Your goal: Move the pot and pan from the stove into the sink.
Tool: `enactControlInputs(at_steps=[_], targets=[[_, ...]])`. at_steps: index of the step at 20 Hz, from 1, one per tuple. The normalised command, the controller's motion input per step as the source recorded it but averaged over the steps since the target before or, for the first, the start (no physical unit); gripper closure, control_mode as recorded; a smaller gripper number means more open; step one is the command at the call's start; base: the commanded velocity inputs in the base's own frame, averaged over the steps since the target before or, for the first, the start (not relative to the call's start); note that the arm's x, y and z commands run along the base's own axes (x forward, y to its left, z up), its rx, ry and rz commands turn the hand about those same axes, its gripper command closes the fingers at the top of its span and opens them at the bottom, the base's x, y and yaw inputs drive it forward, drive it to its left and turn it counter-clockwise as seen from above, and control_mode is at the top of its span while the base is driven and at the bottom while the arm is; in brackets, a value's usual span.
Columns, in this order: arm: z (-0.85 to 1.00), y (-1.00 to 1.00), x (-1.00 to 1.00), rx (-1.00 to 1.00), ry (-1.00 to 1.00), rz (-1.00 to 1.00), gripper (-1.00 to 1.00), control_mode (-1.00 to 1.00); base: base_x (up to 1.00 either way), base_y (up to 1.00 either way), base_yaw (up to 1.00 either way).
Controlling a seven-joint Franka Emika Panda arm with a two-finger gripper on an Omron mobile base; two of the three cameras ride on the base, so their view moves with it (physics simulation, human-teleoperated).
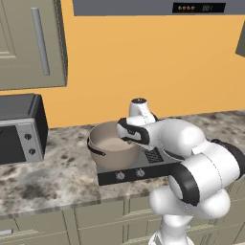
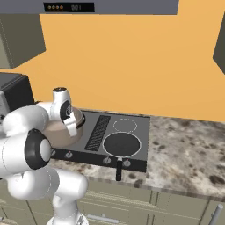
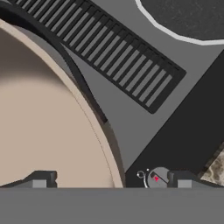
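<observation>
A: Start closest in. What are the fingers doing?

B: In the hand view the gripper (image 3: 111, 181) has its two tips set wide apart with nothing between them. One tip sits over the pale inside of the pot (image 3: 43, 118), the other outside it, beside a silver knob (image 3: 156, 177) at the front of the stove (image 3: 131, 127). So the rim runs between the tips, which I read as lining up to pinch the wall or the dark loop handle (image 3: 81, 81) that curves along the pot's side.

A: And why that spot?

B: Probably because the pot is wide and deep; the jaws could not span it, so an edge grip is the sensible choice. That is my judgement, not something shown.

A: Further out?

B: Beyond the handle lies the ribbed vent strip (image 3: 118, 61), then the pale rim of the pan at the upper corner. From the right base view the pan (image 2: 121, 144) rests on the near right burner, its long handle (image 2: 118, 169) poking over the front edge toward the cabinets, well apart from the pot (image 2: 66, 129). From the left base view the pot (image 1: 112, 146) stands on the stove's left side, beside a toaster oven (image 1: 21, 129) on the speckled counter (image 1: 57, 177).

A: Progress?

B: Both vessels are on the stove, so nothing has been moved yet.
</observation>
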Motion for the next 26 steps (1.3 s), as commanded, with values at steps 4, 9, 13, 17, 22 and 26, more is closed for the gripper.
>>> enactControlInputs(at_steps=[4,9,13,17,22,26], targets=[[0.00,0.00,0.00,0.00,0.00,0.00,1.00,-1.00,0.00,0.00,0.00],[0.28,0.00,-0.01,0.03,0.00,0.00,1.00,-1.00,0.00,0.00,0.00],[0.75,-0.02,-0.26,0.07,0.00,0.01,1.00,-1.00,0.00,0.00,0.00],[0.75,-0.01,-0.49,0.06,0.00,0.06,1.00,-1.00,0.00,0.00,0.00],[0.64,0.00,-0.70,0.03,0.00,0.12,1.00,-1.00,0.00,0.00,0.00],[0.49,0.00,-0.81,0.01,-0.03,0.16,1.00,-1.00,0.00,0.00,0.00]])
